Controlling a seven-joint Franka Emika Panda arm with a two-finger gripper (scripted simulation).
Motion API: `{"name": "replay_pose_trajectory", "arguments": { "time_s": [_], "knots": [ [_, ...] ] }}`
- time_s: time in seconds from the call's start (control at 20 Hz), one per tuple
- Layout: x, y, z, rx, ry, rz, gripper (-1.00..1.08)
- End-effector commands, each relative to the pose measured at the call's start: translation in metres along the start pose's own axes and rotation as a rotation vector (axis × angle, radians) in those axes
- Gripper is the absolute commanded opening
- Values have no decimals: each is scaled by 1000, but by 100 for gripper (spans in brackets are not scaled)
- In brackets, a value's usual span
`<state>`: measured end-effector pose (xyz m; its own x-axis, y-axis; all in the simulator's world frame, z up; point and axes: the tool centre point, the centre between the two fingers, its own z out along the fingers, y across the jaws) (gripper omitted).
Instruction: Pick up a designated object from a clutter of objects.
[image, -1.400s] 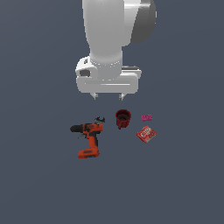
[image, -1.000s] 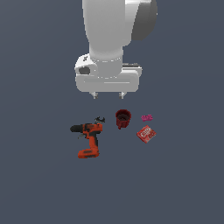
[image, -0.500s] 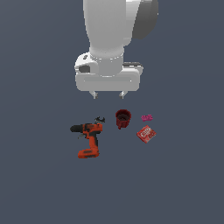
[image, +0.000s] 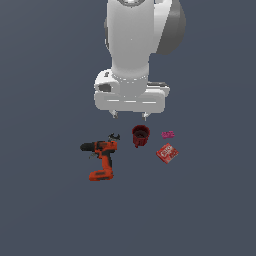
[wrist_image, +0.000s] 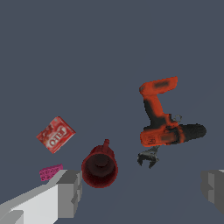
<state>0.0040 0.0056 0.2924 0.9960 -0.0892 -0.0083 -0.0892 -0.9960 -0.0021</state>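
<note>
One red box (image: 167, 152), one drill (image: 101, 157), one mug (image: 140, 135) (upright)

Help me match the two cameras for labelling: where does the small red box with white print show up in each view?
Exterior view: the small red box lies flat at the exterior view's right end of the clutter, just below the tiny pink piece.
Wrist view: the box lies between the pink piece and open floor, apart from both.
Shared landmark: the dark red mug, next to the box in both views.
</note>
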Motion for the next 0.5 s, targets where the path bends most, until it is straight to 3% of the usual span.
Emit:
{"name": "replay_pose_trajectory", "arguments": {
  "time_s": [0.0,0.45],
  "knots": [
    [2,-8,9,-2,0,32,100],
    [10,-44,51,-8,4,183,100]
  ]
}}
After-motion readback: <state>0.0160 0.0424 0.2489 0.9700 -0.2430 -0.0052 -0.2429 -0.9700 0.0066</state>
